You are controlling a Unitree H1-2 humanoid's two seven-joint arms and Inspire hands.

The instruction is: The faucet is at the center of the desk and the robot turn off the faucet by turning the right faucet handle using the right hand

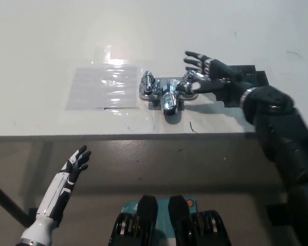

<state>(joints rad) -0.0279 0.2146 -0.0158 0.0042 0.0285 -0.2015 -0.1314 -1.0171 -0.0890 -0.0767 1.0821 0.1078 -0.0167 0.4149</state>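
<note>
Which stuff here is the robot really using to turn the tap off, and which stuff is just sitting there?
For the job:
- faucet at the middle of the desk
- right faucet handle
- right hand, black, on that handle

Just there:
- shiny clear plastic sheet lying flat left of the faucet
- left hand, white, resting open below the desk edge

My right hand (208, 77) covers most of the right faucet handle (190, 88), so I cannot tell whether my thumb touches it. My left forearm is cut off at seven o'clock.
</note>
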